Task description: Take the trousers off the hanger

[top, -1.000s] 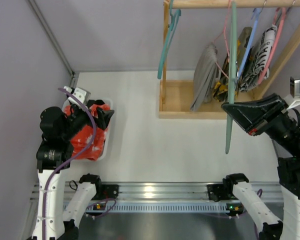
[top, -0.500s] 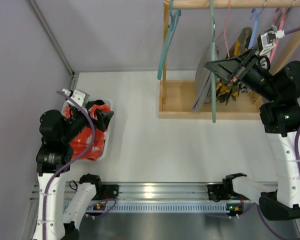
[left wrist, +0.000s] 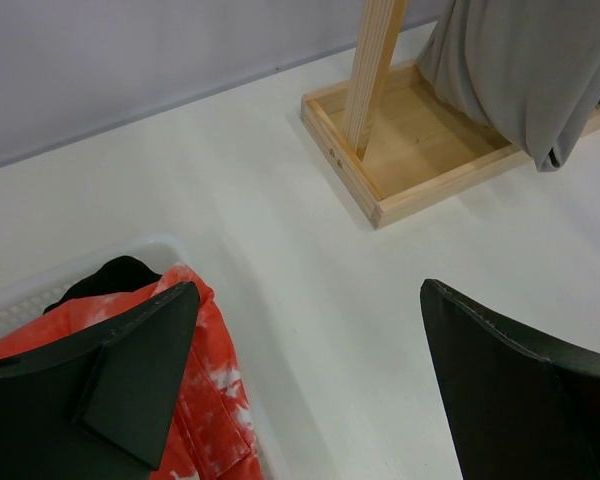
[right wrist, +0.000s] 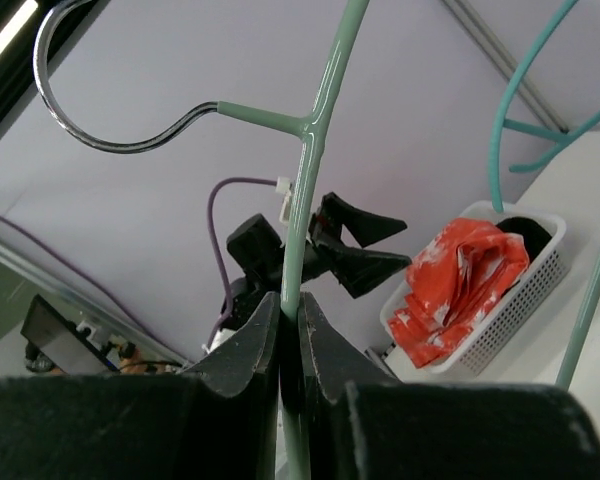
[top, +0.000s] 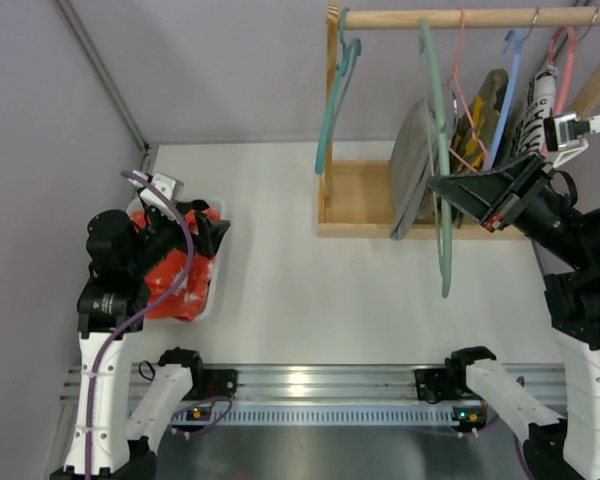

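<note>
Over on the left, the trousers [top: 170, 282] lie crumpled in the white basket [top: 217, 275], well apart from the pale green hanger [top: 444, 245] on the right. No waist or leg end shows. The heap simply follows the basket's length, running from far to near across the table. The cloth is orange-red mottled with white, and a bit of black fabric [left wrist: 115, 275] sits at one end of it. The left gripper [top: 208, 228] hovers over the heap, its two fingers spread wide with nothing between them. The right gripper [top: 442, 190] is pinched tight on the hanger's thin stem. From above, the hanger appears edge-on as a slim curved line, its long axis running from the wooden rod [top: 480, 17] down toward the near edge. I can't tell from there whether its top rests over the rod. The right wrist view shows the chrome hook [right wrist: 130, 150] curling off to the left above the clamped fingers, with the basket and trousers far beyond. The left wrist view gives the mottled cloth up close, plus the rack's wooden base [left wrist: 430, 140] and a grey garment [left wrist: 520, 80] hanging over it.
</note>
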`<state>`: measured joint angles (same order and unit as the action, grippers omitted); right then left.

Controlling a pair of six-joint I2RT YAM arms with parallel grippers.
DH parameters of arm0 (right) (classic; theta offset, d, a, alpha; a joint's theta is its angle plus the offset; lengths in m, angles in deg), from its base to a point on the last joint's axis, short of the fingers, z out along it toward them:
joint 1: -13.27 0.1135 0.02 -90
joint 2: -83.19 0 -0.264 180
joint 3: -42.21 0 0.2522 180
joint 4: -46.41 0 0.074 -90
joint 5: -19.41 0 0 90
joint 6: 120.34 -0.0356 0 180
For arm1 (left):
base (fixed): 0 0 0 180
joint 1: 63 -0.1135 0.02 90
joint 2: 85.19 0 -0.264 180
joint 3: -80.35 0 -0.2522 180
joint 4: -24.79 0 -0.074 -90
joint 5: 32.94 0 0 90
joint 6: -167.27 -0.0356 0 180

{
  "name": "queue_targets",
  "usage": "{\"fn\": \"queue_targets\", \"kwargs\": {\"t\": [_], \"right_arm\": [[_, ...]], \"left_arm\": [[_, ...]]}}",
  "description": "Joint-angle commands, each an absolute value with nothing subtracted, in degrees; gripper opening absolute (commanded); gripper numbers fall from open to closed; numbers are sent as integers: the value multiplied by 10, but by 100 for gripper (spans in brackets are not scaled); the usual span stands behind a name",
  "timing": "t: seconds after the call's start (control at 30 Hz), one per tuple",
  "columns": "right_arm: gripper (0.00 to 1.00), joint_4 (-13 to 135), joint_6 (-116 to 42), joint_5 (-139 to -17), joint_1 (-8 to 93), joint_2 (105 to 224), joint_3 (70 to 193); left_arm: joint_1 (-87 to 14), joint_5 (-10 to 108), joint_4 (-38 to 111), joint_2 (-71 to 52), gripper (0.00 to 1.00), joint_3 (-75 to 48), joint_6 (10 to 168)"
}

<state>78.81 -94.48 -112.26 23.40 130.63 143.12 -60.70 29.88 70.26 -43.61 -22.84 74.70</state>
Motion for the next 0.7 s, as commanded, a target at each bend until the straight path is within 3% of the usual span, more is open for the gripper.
{"fn": "queue_targets", "kwargs": {"t": [0.0, 0.23, 0.4, 0.67], "right_arm": [[0, 684, -952, -1177, 242, 1325, 1374], [0, 777, -932, -1132, 243, 1334, 1357], [0, 757, -966, -1112, 241, 1400, 1445], [0, 843, -966, -1041, 240, 1507, 1569]], "left_arm": [[-607, 295, 682, -430, 98, -217, 763], [-607, 308, 683, -453, 98, -226, 753], [-607, 305, 683, -457, 98, -233, 762], [-607, 317, 683, -476, 98, -248, 751]]}}
